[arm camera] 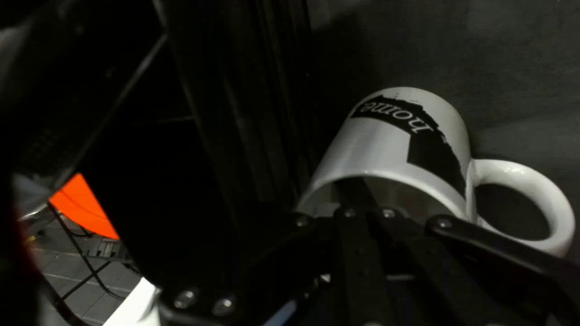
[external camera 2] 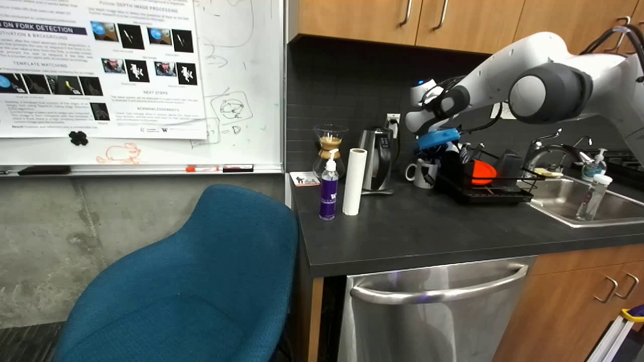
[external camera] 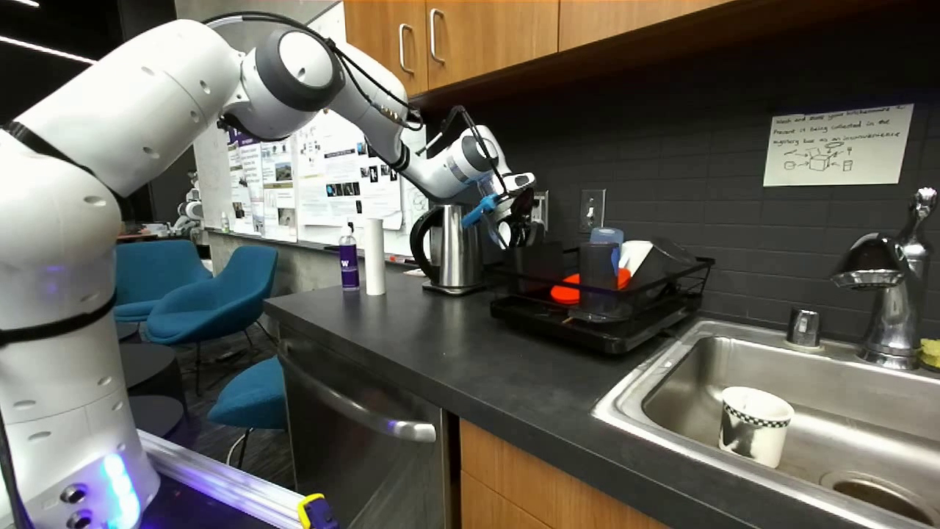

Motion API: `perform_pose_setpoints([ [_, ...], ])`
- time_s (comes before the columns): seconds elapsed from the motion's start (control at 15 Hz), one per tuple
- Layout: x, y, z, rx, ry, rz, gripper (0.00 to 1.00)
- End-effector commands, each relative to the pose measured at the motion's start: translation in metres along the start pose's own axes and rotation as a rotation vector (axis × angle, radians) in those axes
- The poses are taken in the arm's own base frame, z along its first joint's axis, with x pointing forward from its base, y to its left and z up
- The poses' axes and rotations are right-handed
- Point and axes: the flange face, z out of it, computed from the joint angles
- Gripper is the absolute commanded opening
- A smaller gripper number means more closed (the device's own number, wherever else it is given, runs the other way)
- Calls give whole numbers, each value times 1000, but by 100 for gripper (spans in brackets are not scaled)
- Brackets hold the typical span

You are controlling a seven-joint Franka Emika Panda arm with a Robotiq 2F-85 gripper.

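Observation:
A white mug [arm camera: 376, 145] with a black print reading "home" is at the counter beside the dish rack; its open mouth faces me in the wrist view. In an exterior view the mug [external camera 2: 423, 173] is upright, just under my gripper [external camera 2: 433, 153]. My gripper [arm camera: 355, 194] is shut, its dark fingers together at the mug's mouth and seemingly reaching inside. Whether they touch the mug wall or hold the mug I cannot tell. In an exterior view the gripper [external camera: 520, 234] hangs between the kettle [external camera: 459, 253] and the rack, where the mug is hidden.
A black dish rack [external camera: 573, 334] holds an orange dish [external camera: 565, 290] and dark containers. Along the counter stand a white roll [external camera 2: 354, 181], a purple spray bottle [external camera 2: 328, 193] and a glass coffee maker [external camera 2: 329, 146]. A patterned cup [external camera: 755, 426] is in the sink [external camera: 624, 400]. Cabinets [external camera: 492, 37] overhang.

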Motion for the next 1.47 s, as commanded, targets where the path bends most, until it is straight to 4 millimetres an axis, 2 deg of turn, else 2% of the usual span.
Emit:
perform_pose_setpoints([
  [0.0, -24, 13, -22, 39, -16, -82, 0],
  [0.33, -52, 30, -27, 52, -44, -186, 0],
  [0.73, -86, 61, -21, 53, -83, -279, 0],
  [1.4, -127, 90, -40, 115, -80, -399, 0],
])
